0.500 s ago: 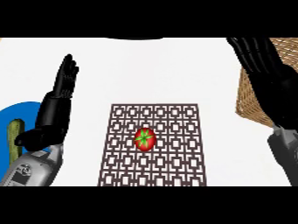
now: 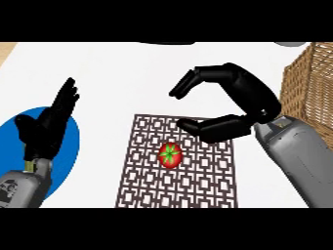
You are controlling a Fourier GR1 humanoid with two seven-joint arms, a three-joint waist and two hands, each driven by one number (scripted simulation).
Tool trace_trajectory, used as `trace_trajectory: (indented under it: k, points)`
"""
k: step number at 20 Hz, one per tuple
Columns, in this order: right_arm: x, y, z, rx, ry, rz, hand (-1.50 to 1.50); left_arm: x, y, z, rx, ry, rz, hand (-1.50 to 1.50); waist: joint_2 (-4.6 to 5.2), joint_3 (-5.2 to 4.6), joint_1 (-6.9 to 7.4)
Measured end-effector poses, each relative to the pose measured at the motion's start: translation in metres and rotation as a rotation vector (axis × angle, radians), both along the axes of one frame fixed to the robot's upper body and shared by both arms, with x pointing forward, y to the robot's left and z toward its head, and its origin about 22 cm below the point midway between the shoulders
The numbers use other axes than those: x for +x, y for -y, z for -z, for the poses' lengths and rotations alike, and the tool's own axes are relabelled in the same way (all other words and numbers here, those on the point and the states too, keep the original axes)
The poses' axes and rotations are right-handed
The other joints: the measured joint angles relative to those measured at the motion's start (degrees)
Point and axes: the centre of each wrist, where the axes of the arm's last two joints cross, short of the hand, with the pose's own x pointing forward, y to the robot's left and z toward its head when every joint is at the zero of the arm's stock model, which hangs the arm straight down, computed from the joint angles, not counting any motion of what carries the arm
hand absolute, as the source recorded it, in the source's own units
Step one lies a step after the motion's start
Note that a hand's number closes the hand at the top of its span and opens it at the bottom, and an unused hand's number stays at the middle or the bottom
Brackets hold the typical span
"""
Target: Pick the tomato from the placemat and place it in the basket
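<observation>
Head view showed the tomato (image 2: 170,155) at the placemat (image 2: 197,195) centre; the right hand (image 2: 244,97), fingers apart, hovered beyond it. Descending off-centre could roll the tomato away from the basket (image 2: 320,83).

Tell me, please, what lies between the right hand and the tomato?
Only bare placemat separates the right hand from the tomato, in the head view.

Red tomato (image 2: 170,155), green stem up, sits mid-placemat (image 2: 143,185), a dark lattice mat; the wicker basket (image 2: 320,83) stands well apart at right.
</observation>
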Motion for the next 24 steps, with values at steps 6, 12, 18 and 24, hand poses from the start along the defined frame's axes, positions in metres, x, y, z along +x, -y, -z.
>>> trace_trajectory:
  k: [6,12,18,24]
  points:
    - [-0.042,-0.107,0.040,-0.109,0.103,-0.029,-1.50,0.007,-0.029,0.001,-0.015,-0.103,-0.027,0.00,-0.74,0.10,-1.47]
    - [-0.069,-0.162,0.008,-0.265,0.053,0.057,-1.50,0.011,-0.042,0.003,-0.024,-0.136,-0.042,0.00,-1.36,0.12,-3.05]
    - [-0.057,-0.176,-0.039,-0.639,0.124,0.255,-1.50,0.008,-0.056,0.007,-0.020,-0.161,-0.070,0.00,-2.24,0.00,-4.46]
    - [-0.047,-0.182,-0.115,-0.888,0.122,0.453,-1.50,0.006,-0.062,0.007,-0.022,-0.162,-0.072,0.00,-2.04,0.11,-4.48]
